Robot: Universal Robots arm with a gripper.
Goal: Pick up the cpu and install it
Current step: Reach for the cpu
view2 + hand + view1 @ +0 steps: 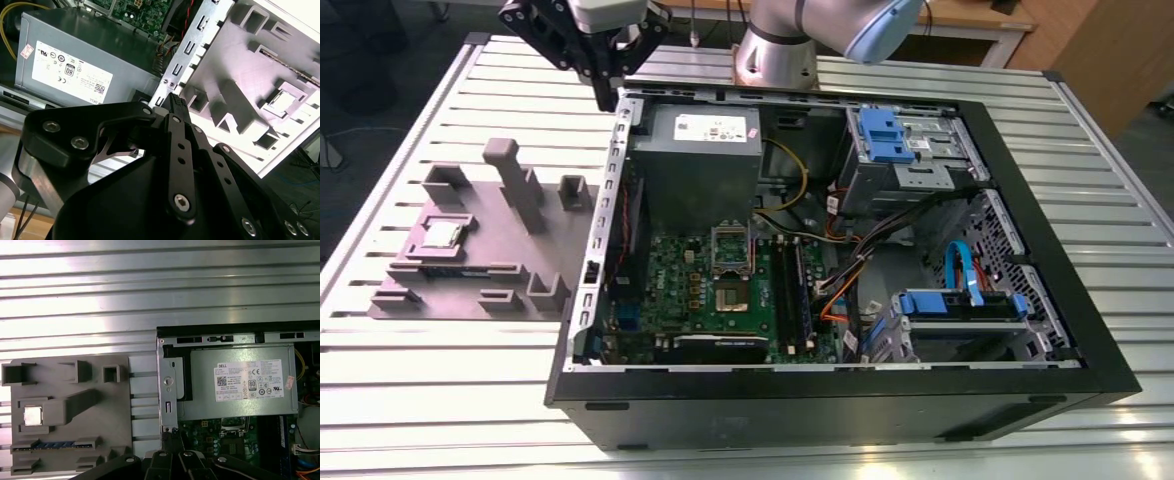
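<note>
Exterior view, as seen from across the room: the cpu [443,233] lies flat in a square pocket of a grey fixture block [480,290]. The block rests on the slatted metal surface [400,400] beside the open computer case [854,410], on the exterior view's left of it. The silver top of the cpu faces up and nothing touches it.

A tall post [507,175] with a slanted brace rises from the block between the cpu and the case's far corner. Shorter posts and empty slots ring the pocket.

The gripper [604,100] hangs over that far corner, just above the case's metal edge and well apart from the cpu. Its fingers are drawn together at the tips and it holds nothing. In the second wrist view the fingertips [173,101] meet in front of the case's perforated rail.

The case lies on its side with the lid off. In it, the grey power supply [698,170] sits nearest the gripper. The green motherboard [680,290], with its socket [726,292], fills the floor next to the power supply. Blue drive caddies [881,135] and a tangle of coloured cables [834,300] take up the case's other half.
</note>
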